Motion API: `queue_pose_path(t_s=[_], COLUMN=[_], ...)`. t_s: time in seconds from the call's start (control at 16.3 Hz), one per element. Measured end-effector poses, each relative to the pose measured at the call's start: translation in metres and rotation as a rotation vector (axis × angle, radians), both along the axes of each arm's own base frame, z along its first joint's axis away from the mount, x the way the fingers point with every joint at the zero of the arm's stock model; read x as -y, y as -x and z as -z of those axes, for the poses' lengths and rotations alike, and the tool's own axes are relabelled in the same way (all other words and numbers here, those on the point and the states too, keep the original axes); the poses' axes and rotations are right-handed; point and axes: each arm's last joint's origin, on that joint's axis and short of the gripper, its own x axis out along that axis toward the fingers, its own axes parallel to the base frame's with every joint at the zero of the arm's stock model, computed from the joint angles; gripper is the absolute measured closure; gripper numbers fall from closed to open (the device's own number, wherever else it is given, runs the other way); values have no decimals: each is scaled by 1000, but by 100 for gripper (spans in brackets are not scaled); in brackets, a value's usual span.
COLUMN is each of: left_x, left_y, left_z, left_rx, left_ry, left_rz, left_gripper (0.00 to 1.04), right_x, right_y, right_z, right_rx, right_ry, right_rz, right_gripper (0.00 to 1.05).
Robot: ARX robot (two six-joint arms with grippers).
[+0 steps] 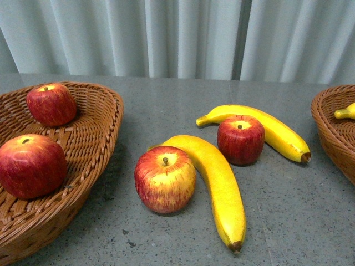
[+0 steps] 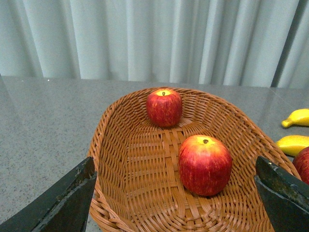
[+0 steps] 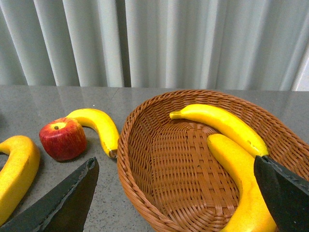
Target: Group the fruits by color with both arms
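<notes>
The left claw (image 2: 175, 162) is spread wide and holds nothing, poised at the near end of the left basket (image 2: 111, 145), with its black fingers (image 2: 72, 198) framing the woven inside. Just ahead of this claw, inside the basket, sits the near apple (image 2: 204, 164), red with a yellow flush at the stem, and further ahead at the basket's far end sits the far apple (image 2: 164, 107); the two are apart. The right claw (image 3: 176, 162) is also wide apart and empty, poised at the near end of the right basket (image 3: 133, 159). Ahead of it, inside that basket, the far banana (image 3: 219, 121) and the near banana (image 3: 241, 179) lie side by side, the near one running back under a finger. On the grey desk (image 1: 166, 100), between the two baskets and out of both claws, four fruits lie loose: a yellow-streaked apple (image 1: 165, 180) just beside a long banana (image 1: 219, 183) that curves round behind it, and beyond them a dark red apple (image 1: 240, 139) resting in front of a second banana (image 1: 272, 130). A pale curtain (image 1: 166, 33) hangs behind the desk
</notes>
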Motion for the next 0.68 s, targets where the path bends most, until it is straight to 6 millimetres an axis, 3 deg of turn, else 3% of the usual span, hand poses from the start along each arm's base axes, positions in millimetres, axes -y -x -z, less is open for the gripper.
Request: queue_pose_path(t_s=[0.68], left_x=[0], left_y=[0], left_z=[0], left_rx=[0], left_ry=[0], left_rz=[0], left_gripper=[7], right_x=[0], right_y=[0], right_z=[0], right_rx=[0], right_ry=[0], right_rz=[0], right_gripper=[7])
